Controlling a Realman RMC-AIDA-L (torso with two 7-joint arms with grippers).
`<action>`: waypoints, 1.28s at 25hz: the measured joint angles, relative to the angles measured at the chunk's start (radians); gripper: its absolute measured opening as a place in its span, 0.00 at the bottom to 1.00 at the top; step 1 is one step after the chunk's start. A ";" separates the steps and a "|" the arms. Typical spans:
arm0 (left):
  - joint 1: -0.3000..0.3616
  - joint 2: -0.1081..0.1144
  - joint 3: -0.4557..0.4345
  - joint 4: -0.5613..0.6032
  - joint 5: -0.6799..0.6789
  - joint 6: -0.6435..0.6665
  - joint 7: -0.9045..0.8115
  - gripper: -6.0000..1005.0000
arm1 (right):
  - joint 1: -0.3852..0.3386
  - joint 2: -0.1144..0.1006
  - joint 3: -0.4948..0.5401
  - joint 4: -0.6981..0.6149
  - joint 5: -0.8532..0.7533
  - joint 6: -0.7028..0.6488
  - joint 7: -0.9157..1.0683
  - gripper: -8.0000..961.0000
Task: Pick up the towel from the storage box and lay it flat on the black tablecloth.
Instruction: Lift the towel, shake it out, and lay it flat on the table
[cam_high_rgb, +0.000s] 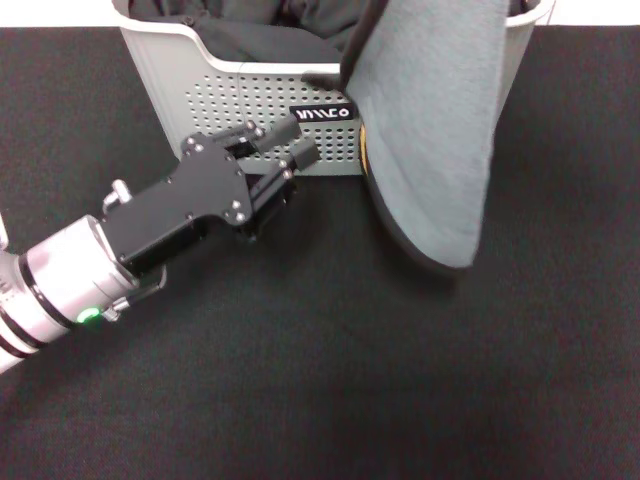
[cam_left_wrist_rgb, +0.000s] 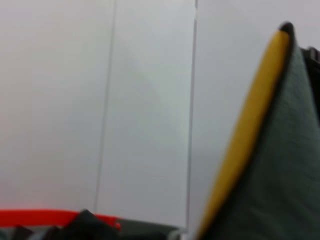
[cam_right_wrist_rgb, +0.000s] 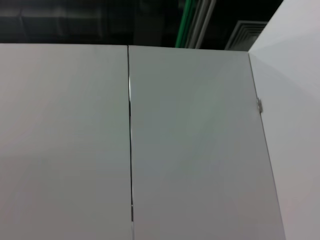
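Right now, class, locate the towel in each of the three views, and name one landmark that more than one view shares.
Head view: the towel hangs over the storage box rim, upper right.
Left wrist view: towel at the right edge, yellow reverse showing.
Right wrist view: not in it.
Shared landmark: the pale wall panel seam, in both wrist views.

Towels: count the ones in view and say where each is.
1. The towel hangs over the front of the storage box, its lower end over the black tablecloth, beside the left claw. More may be hidden among the dark clothes inside.
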 joint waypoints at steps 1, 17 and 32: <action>0.001 0.000 0.000 -0.003 -0.015 0.001 0.006 0.23 | -0.002 -0.006 0.003 0.000 0.000 0.006 0.008 0.03; -0.036 -0.002 0.071 -0.012 -0.021 0.020 0.049 0.37 | -0.018 -0.032 0.013 -0.018 0.001 0.056 0.050 0.03; -0.040 0.004 0.066 -0.017 -0.051 0.036 0.049 0.38 | -0.033 -0.034 0.007 -0.062 0.002 0.063 0.069 0.04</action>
